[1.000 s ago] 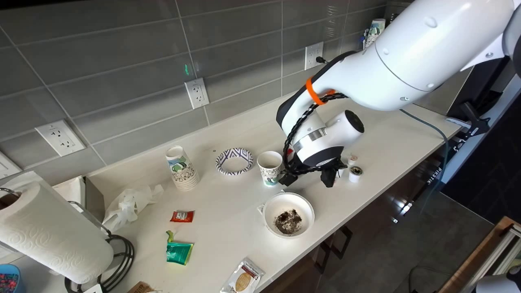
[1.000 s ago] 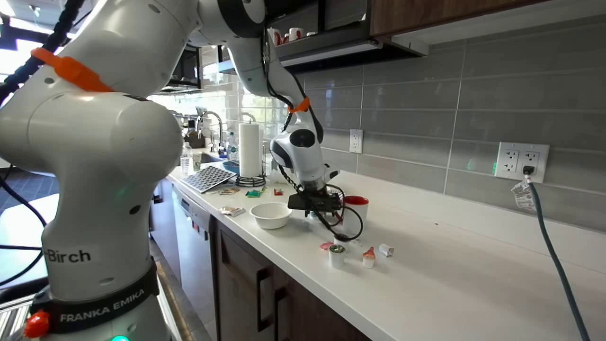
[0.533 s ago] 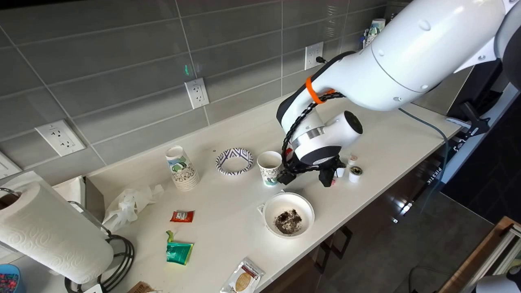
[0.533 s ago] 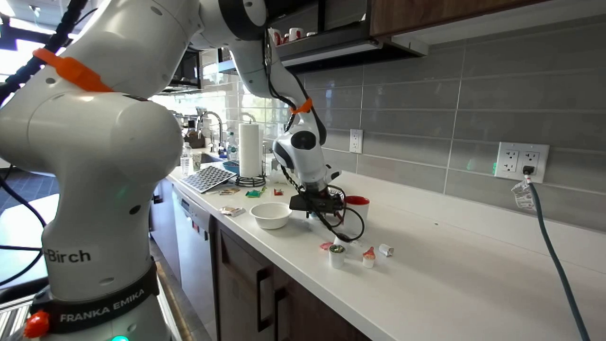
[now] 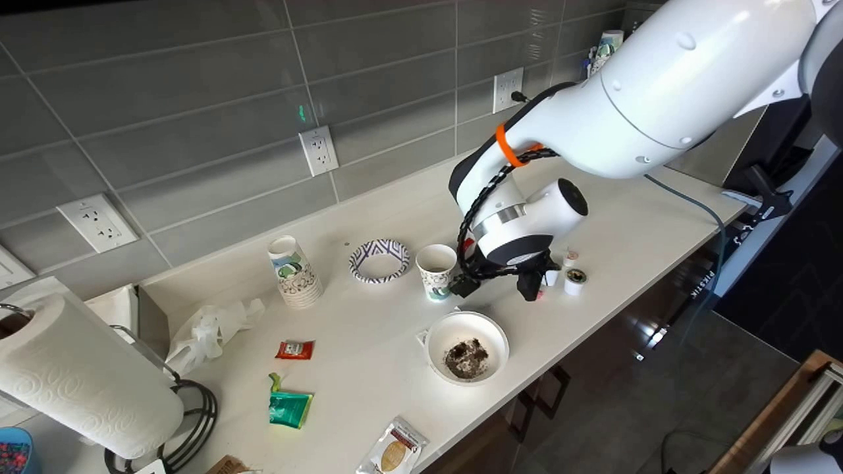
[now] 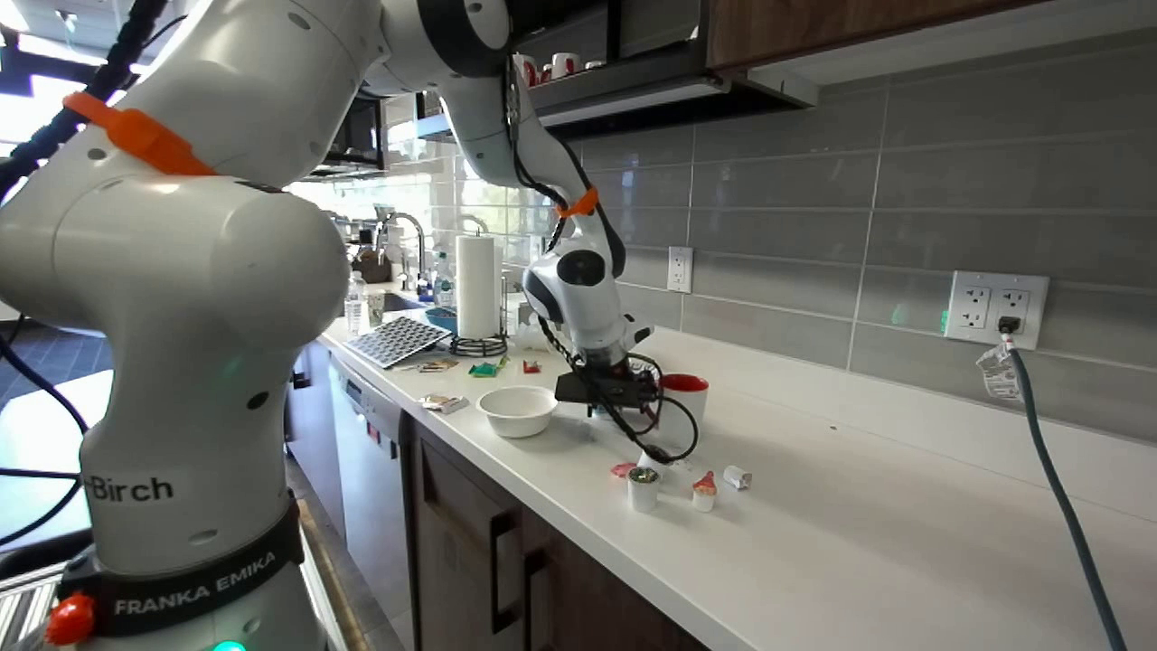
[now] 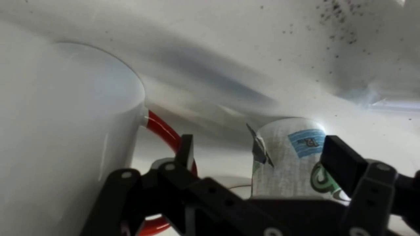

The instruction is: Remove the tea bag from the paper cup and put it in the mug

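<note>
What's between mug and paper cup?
In the wrist view: the red handle of the mug, one finger of the pincer, and a small dark piece at the edge of the paper cup.

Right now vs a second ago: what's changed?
The gripper edged slightly towards the backsplash. It is open, as before; nothing visibly grabbed or let go. The paper cup, mug and white bowl look unmoved.

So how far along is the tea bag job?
Done: reaching the paper cup, where the gripper hangs open. In hand, apparently: lining up on the small dark piece at the cup's edge, maybe the tea bag or its tag. Left: gripping it, then lowering the bag into the red-handled mug.
</note>
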Controlling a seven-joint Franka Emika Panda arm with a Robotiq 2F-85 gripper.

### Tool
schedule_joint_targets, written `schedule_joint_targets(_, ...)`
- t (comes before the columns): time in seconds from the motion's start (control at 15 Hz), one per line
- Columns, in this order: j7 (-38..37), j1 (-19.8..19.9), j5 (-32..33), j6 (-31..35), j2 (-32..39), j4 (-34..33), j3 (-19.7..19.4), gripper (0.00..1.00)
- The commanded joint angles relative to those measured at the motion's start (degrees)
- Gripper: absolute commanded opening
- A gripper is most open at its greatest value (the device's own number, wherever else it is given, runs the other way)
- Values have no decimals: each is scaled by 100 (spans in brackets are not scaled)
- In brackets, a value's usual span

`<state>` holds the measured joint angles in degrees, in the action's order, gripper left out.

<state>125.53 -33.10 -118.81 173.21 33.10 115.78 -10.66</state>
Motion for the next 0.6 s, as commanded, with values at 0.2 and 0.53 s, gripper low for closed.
schedule_joint_targets(0.2, -61, 14, 221, -2, -264, 271, 125, 100)
schedule_joint_targets(0.53, -306, 53, 659, 106, -399, 513, 309, 100)
